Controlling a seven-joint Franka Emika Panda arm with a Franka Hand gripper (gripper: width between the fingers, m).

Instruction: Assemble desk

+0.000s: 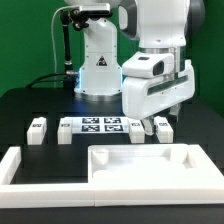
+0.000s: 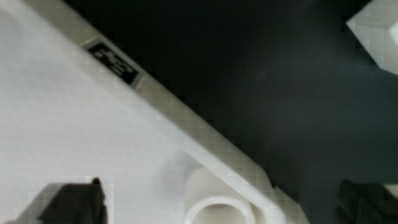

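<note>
The desk's white tabletop panel (image 1: 150, 160) lies flat near the front of the black table, rim up. Behind it stands a row of small white leg blocks with tags: one (image 1: 37, 129) at the exterior view's left, a second (image 1: 66, 131) beside it, and two more (image 1: 137, 128) (image 1: 161, 128) under the arm. My gripper (image 1: 152, 121) hangs open just above the panel's back edge, holding nothing. In the wrist view the panel (image 2: 89, 130) fills one side, with a tag (image 2: 112, 60) and a round socket (image 2: 222, 210) at its corner. That socket lies between my dark fingertips (image 2: 71, 205).
The marker board (image 1: 100, 125) lies flat between the leg blocks. A long low white border wall (image 1: 40, 170) runs along the front and the exterior view's left. The arm's base (image 1: 95, 70) stands at the back. A white edge (image 2: 374, 45) shows in a corner of the wrist view.
</note>
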